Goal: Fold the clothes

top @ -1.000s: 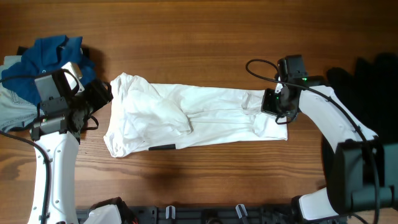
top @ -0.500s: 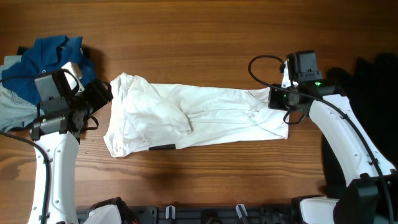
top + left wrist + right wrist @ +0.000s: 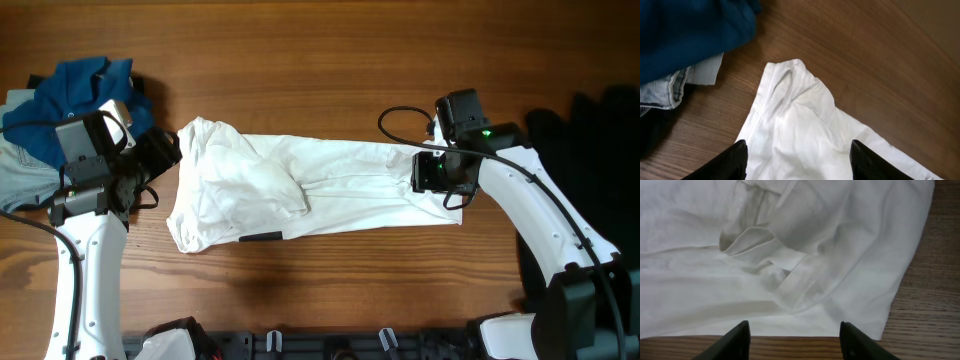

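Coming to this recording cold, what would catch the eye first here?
The white shirt dominates: it lies stretched in a long band across the middle of the wooden table, bunched at its left end. The right gripper hangs open over folds at its right end, the left gripper open over its left corner. A dark blue garment is heaped at the far left.

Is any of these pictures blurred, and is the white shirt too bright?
Overhead view: sharp, even light; the shirt is bright but its folds show. Left wrist view: sharp cloth, end effector slightly soft. Right wrist view: clear folds, soft grey shadows.
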Available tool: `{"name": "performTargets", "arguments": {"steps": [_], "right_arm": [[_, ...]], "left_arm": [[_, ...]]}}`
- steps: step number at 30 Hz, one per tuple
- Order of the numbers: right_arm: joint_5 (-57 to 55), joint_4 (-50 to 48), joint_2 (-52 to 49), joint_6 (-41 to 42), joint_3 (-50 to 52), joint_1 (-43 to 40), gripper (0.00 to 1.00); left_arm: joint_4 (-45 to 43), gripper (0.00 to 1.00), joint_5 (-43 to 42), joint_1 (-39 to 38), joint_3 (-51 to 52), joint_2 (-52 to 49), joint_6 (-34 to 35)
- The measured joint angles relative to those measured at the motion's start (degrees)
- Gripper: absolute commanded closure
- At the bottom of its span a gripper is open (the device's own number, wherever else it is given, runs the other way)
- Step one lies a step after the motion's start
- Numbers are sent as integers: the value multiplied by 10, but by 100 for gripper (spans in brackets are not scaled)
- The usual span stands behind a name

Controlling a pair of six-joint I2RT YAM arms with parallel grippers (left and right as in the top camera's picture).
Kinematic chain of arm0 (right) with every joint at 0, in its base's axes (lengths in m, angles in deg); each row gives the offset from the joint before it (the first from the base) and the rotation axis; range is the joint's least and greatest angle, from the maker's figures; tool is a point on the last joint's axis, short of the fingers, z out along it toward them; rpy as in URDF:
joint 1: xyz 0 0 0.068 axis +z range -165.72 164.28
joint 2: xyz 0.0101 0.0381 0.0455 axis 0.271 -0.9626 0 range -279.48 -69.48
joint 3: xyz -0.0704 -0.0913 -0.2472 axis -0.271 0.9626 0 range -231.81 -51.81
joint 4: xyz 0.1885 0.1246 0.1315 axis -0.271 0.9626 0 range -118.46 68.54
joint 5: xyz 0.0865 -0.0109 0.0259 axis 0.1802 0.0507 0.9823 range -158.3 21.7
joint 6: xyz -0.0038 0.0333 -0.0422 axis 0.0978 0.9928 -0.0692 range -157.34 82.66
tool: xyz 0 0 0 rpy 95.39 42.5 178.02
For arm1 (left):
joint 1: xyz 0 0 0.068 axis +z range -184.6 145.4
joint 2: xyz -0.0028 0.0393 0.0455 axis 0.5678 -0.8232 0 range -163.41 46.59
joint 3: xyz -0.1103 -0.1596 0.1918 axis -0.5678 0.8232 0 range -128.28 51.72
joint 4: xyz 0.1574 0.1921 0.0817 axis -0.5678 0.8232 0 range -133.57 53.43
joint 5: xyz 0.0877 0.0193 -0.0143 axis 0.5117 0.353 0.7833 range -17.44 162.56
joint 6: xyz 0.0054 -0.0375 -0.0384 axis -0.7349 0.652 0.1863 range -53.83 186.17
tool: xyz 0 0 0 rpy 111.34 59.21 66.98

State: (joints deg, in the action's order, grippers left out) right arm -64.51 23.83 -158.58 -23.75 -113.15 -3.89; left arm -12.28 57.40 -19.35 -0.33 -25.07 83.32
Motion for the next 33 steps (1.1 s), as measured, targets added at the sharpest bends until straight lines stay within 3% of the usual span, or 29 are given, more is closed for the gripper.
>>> {"name": "performTargets", "arguments": {"steps": [5, 8, 11, 16, 18, 20, 22, 28, 33], "right_arm": [[1, -63, 0, 16, 54, 0, 36], [11, -85, 0, 21, 100, 0, 35], [15, -103, 0, 24, 110, 0, 48], [15, -125, -11, 28, 110, 0, 48], [15, -126, -32, 29, 110, 2, 54], [13, -126, -51, 30, 110, 6, 76], [9, -125, -60, 31, 110, 11, 88], [-11, -74, -35, 30, 101, 12, 92], [-7, -49, 60, 27, 86, 12, 96]], "left_arm": [[0, 34, 0, 0, 0, 0, 0], [0, 34, 0, 0, 0, 0, 0], [0, 34, 0, 0, 0, 0, 0], [0, 34, 0, 0, 0, 0, 0], [0, 34, 0, 0, 0, 0, 0], [0, 34, 0, 0, 0, 0, 0], [0, 34, 0, 0, 0, 0, 0], [0, 33, 0, 0, 0, 0, 0], [0, 33, 0, 0, 0, 0, 0]]}}
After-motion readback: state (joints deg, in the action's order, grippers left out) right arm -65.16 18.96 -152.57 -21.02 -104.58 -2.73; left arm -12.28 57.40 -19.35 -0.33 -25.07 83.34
